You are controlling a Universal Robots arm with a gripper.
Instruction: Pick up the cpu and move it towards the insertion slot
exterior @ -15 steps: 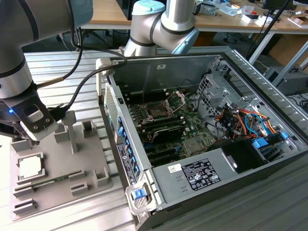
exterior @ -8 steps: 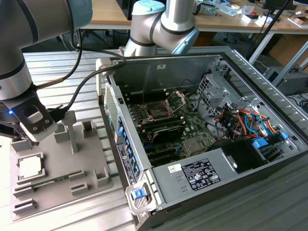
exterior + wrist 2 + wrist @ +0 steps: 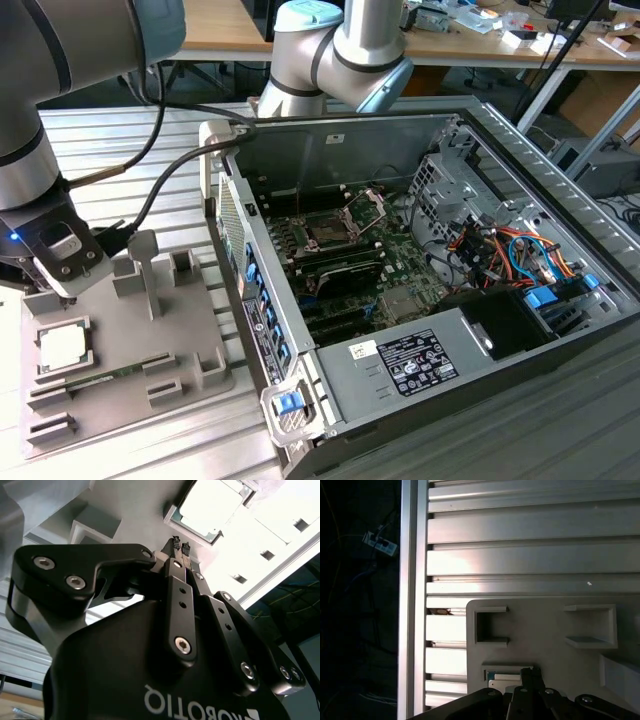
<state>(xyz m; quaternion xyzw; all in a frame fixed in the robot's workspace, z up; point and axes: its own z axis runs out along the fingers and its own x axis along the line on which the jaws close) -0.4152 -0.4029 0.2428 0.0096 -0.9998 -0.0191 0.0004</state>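
1. One gripper (image 3: 180, 546) hangs close above the cpu (image 3: 210, 507) without touching it. Its fingertips are drawn together with nothing between them.
2. The cpu lies flat in its square recess of the grey tray (image 3: 115, 322), not yet lifted.
3. The step in hand looks like the approach to the pick, so the task is barely begun.
4. A grasp would call for the fingers to spread past the chip's edges and straddle it squarely.
5. The insertion slot (image 3: 330, 232) sits well apart, inside the open computer case (image 3: 330, 150) toward the exterior view's right.
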